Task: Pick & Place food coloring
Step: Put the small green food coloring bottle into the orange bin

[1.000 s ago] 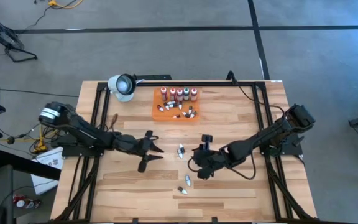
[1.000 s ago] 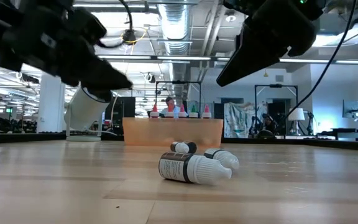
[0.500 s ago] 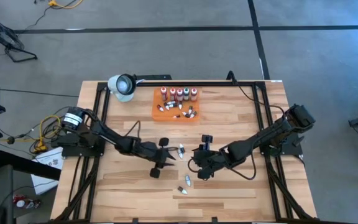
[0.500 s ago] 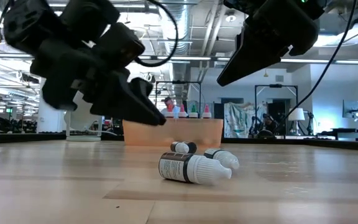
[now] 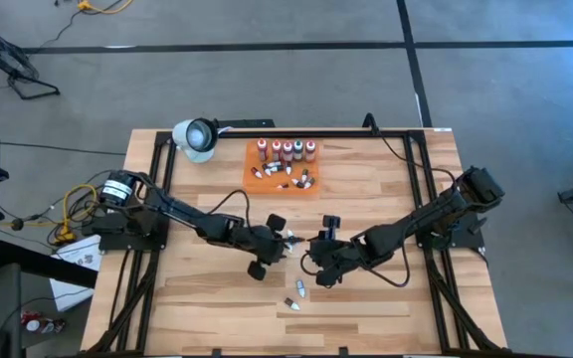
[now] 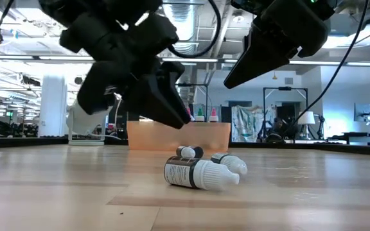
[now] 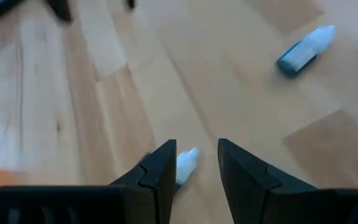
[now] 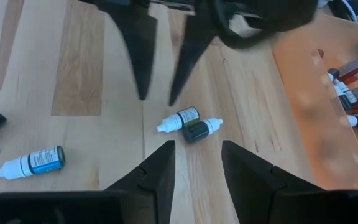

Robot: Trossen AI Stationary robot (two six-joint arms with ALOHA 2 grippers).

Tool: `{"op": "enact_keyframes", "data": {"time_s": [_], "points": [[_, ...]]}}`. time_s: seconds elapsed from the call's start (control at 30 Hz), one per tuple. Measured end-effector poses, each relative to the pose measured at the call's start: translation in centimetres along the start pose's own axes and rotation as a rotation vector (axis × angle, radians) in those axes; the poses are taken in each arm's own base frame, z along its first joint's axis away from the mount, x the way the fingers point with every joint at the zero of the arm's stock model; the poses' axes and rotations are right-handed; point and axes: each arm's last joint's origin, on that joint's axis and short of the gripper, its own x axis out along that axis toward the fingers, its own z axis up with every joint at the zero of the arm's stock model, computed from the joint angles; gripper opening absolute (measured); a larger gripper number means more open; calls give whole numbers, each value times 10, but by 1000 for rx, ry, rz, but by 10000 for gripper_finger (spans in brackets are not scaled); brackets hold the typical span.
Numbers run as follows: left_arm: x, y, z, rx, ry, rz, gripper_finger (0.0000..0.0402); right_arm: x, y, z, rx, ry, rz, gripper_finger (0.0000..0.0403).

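Left gripper (image 5: 279,243) has swung in from mid-left to frame center, fingers parted and empty, over the two vials (image 5: 289,240) lying on the desk (image 5: 366,179). Pick looks imminent. Right gripper (image 5: 318,261) hovers just right of them, parted, empty.

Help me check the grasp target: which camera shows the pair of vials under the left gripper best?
The right wrist view: both vials lie touching, unobstructed, just past the left gripper. The low view shows them small, behind two others. The high view has them tiny. The left wrist view catches only one tip.
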Motion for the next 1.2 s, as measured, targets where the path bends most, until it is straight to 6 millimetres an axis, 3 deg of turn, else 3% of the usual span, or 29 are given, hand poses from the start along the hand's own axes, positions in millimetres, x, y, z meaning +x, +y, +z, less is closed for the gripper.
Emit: {"op": "enact_keyframes", "data": {"time_s": [0.2,0.63,0.8,1.2], "points": [[0,15,-2,4,94,-10,113,0,0,0,1,-1,0,123],[2,23,-2,66,30,-58,113,0,0,1,7,-7,2,123],[2,26,0,64,22,1,113,0,0,1,13,-6,2,123],[2,27,4,-112,-13,27,115,0,0,0,13,-1,1,123]]}}
